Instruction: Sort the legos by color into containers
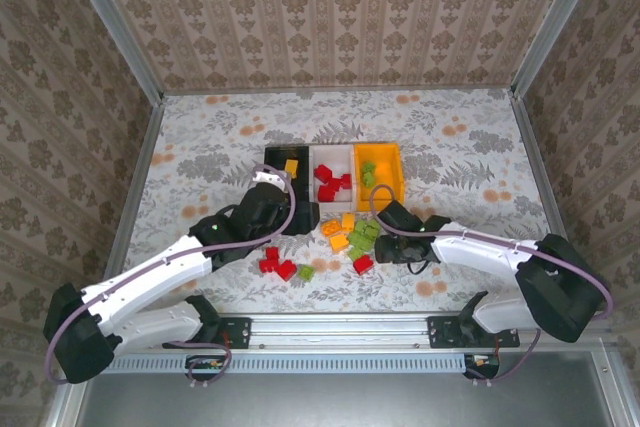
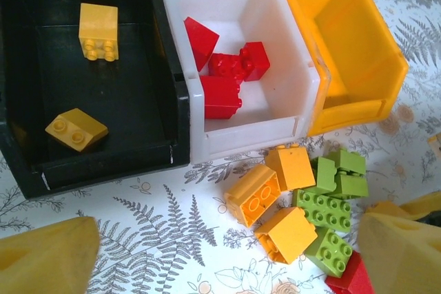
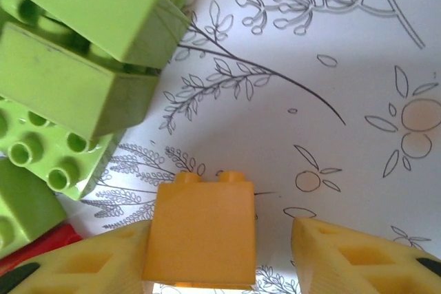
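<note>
**Between the right pads: an orange brick only half caught**

The right gripper (image 3: 220, 239) straddles one orange brick (image 3: 200, 228) on the table with its jaws half-wide. The pad at nine o'clock (image 3: 89, 266) touches the brick, while the pad at three o'clock (image 3: 358, 259) stands apart from it. An uneven close could shove or twist the brick rather than clamp it.

Green bricks (image 3: 83, 60) crowd near at ten o'clock, and a red brick (image 3: 31, 253) lies beside the touching pad at eight o'clock. Either might be nudged or dragged along.

From above, the loose legos (image 1: 350, 239) lie at six o'clock of the white bin (image 1: 330, 154). Orange ones sit in the black bin (image 2: 103, 170). The left gripper (image 2: 224, 239) hangs near that bin's front wall, jaws wide and empty, so the arms could clash on delivery.
</note>
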